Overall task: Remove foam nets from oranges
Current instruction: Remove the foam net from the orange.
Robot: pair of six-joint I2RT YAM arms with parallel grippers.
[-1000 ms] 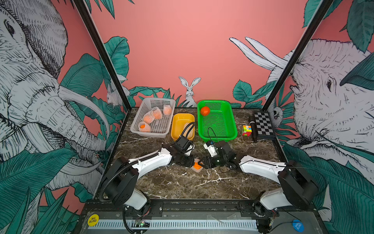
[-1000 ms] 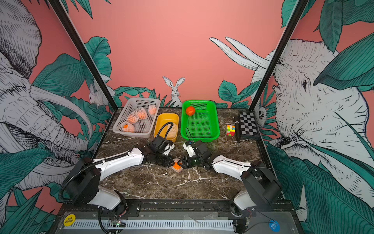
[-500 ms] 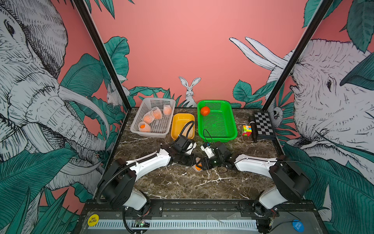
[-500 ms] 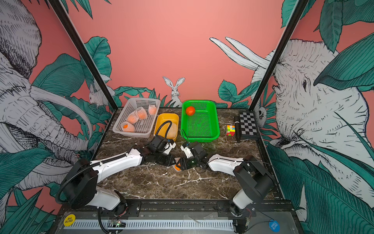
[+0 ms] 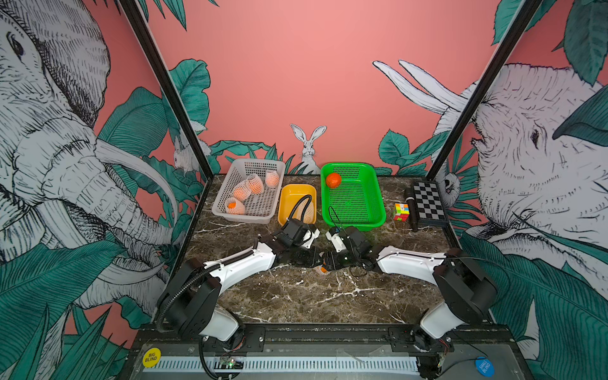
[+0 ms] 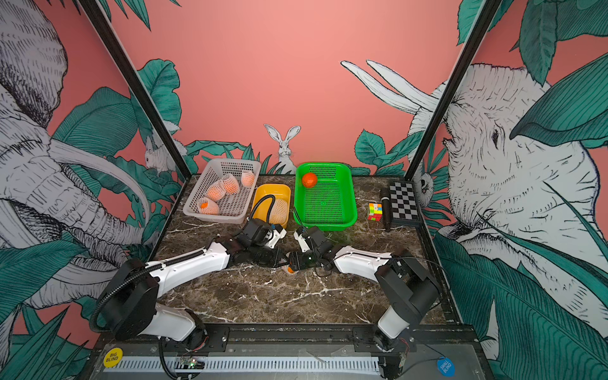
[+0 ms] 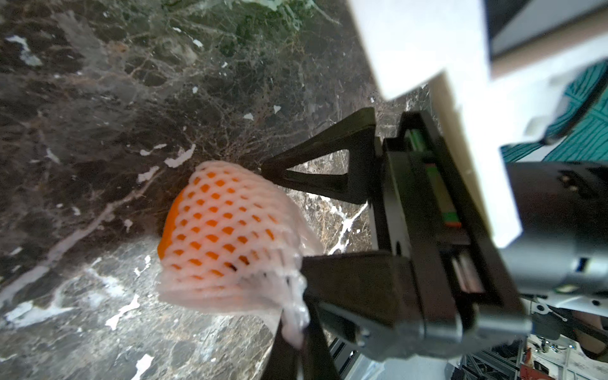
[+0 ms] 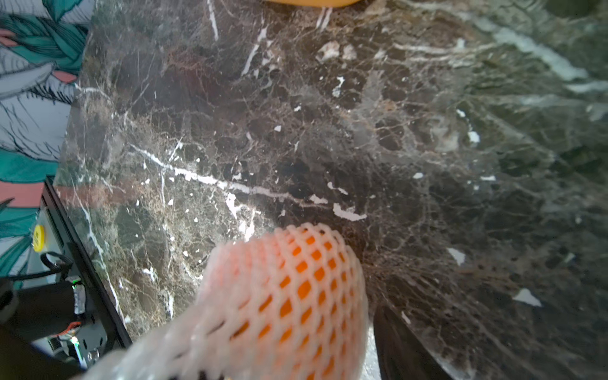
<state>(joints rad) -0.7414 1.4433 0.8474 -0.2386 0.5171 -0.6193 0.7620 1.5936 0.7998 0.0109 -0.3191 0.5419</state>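
1. Where the left wrist view catches it at bottom centre, the left gripper point(image 7: 296, 348) is pinched together on the tail of the foam net point(image 7: 227, 230).
2. The right gripper point(image 7: 284, 217) has its jaws apart astride the net's end; contact is unclear.
3. The orange point(image 7: 169, 223) peeks out left of centre, marble table point(image 7: 98, 98) behind.

Front marble point(image 5: 312, 296): open passage. Rear row blocks reach: basket point(image 5: 243, 217), bin point(image 5: 286, 197), tray point(image 5: 357, 223), cube point(image 5: 400, 212), chessboard point(image 5: 427, 200). Centre barred by left arm point(image 5: 243, 263) and right arm point(image 5: 408, 263), meeting at netted orange point(image 5: 323, 269).
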